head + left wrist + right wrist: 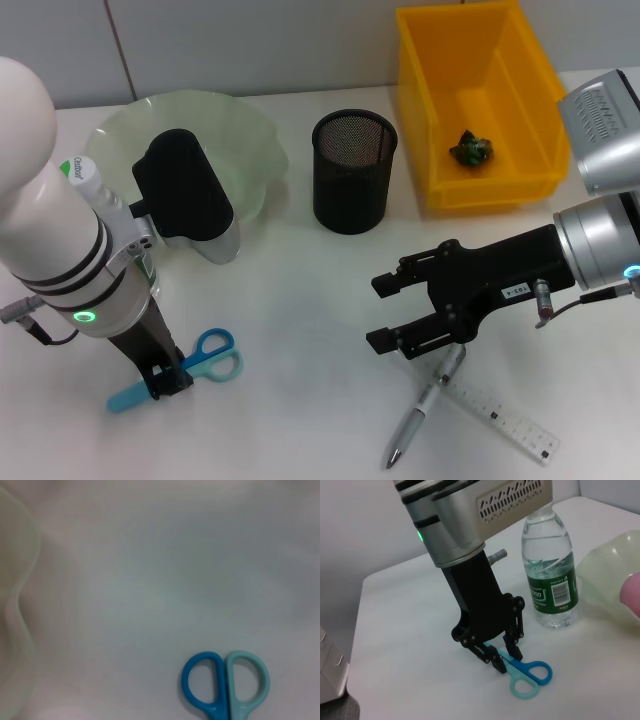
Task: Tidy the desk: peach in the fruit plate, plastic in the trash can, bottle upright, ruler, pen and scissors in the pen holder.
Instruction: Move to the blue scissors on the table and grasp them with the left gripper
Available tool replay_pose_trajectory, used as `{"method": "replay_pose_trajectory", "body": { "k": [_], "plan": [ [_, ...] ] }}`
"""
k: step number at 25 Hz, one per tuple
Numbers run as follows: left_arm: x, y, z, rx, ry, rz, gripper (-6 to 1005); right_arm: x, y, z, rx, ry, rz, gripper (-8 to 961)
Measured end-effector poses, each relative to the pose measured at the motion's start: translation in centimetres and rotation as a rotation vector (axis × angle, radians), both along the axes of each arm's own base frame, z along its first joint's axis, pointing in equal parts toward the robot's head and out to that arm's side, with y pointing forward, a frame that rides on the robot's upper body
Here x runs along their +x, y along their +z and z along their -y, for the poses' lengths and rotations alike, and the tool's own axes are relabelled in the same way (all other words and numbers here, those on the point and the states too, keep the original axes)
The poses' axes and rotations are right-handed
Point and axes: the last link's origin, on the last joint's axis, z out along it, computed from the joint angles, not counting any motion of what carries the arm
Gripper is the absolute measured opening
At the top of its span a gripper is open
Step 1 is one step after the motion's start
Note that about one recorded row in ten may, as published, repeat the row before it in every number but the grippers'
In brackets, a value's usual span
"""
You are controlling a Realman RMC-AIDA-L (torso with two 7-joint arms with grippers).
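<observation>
Head view, left to right. Left gripper (165,380) is down at the desk (300,320), fingers straddling the scissors (190,368) at the blade end; handles stick out toward the middle. Right wrist view shows the fingers (495,661) either side of the scissors (522,674), close against the blades, but whether they have clenched cannot be told. Left wrist view shows only the two handle loops (225,686) and the plate rim (15,605).

Bottle (551,575) stands upright just beside that arm, cap (82,172) peeking out behind it in the head view. Plate (250,130) sits behind; a pink shape at its edge (632,597) is likely the peach, mostly out of view. Holder (354,170), black mesh, stands mid-desk; nothing pokes above its rim. Yellow bin (480,110) to the right holds a small dark green scrap (472,149), probably the plastic.

Right gripper (395,312) hovers released, jaws wide, just above the pen (425,405), which lies crossed with the ruler (500,408) at the near right.

Judgement: bottle and plastic look done, peach probably; scissors step is in hand. Next move calls for a firm pinch on the blades, a straight lift, then a carry right to the holder and a blades-down drop. Pen and ruler remain, with the right gripper poised over the pen.
</observation>
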Motion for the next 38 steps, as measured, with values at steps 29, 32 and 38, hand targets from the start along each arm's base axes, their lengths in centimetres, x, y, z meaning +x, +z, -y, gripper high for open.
{"method": "replay_pose_trajectory", "body": {
  "k": [29, 32, 38],
  "plan": [
    [0.36, 0.04, -0.08, -0.003, -0.014, 0.009, 337, -0.02, 0.0, -0.01, 0.0, 0.001, 0.0, 763],
    [0.39, 0.0, -0.07, -0.005, -0.017, 0.008, 336, -0.01, 0.01, -0.02, 0.0, 0.0, 0.0, 763],
    [0.43, -0.06, -0.07, -0.01, -0.021, 0.005, 337, -0.1, 0.02, -0.08, 0.001, 0.003, 0.0, 764]
  ]
}}
